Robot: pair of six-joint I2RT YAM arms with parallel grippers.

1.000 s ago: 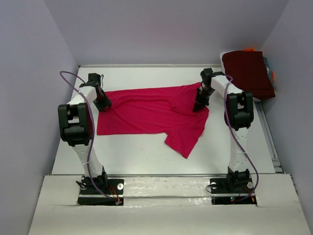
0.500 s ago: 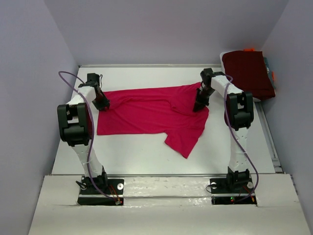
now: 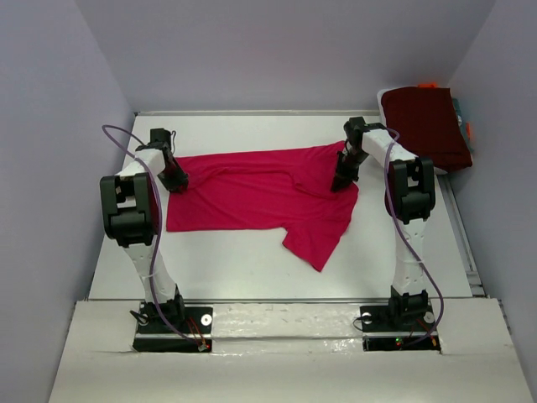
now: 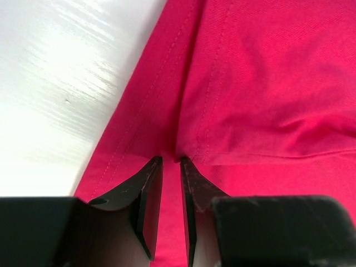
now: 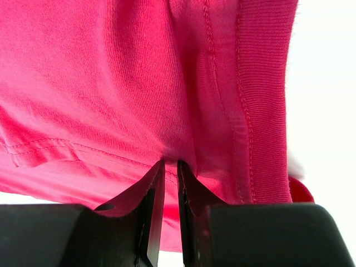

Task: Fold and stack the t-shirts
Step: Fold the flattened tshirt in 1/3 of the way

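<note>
Stretching from 9 to 3 o'clock across the white table (image 3: 252,260), the crimson-pink cloth t-shirt (image 3: 260,197) has each end pinched: left gripper (image 3: 176,180) clamps the 9 o'clock edge, right gripper (image 3: 342,183) the 3 o'clock edge.

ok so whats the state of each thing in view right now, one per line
pink t-shirt: spread out on the table, not neatly folded, one flap trailing toward the near edge
maroon t-shirt: folded, set aside at the far right corner
left gripper: jaws shut on the pink t-shirt's left edge
right gripper: jaws shut on the pink t-shirt's right edge
</note>
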